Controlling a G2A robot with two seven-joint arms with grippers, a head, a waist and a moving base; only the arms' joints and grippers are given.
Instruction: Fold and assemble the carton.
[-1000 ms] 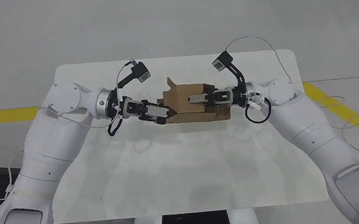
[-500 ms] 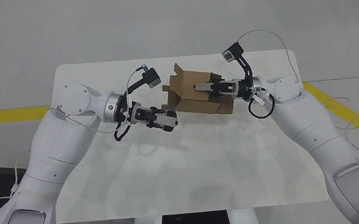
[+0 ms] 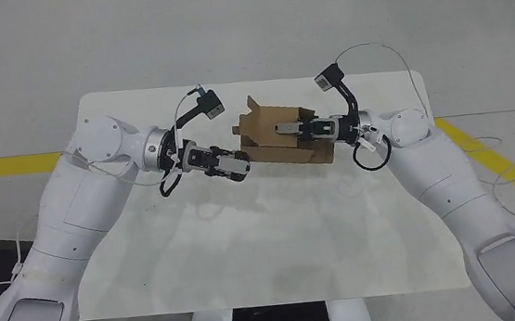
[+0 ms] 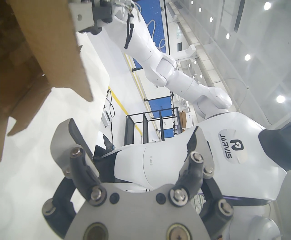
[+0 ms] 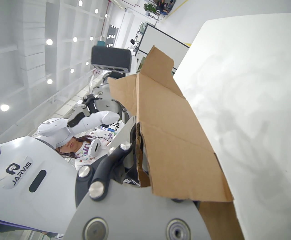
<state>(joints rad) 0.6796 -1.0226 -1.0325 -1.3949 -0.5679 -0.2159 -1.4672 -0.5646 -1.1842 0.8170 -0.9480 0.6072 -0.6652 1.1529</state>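
Beside the carton [image 3: 263, 121], the left gripper [image 4: 133, 131] gapes empty; the right gripper [image 3: 290, 129] clamps it.

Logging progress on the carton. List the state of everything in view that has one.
carton, partly formed, end flaps unfolded and sticking out
left gripper, open, empty, close to the carton's end
right gripper, shut on the carton's wall

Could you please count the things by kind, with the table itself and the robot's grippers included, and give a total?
brown cardboard carton: 1
white rounded table: 1
grippers: 2, the left gripper and the right gripper
total: 4
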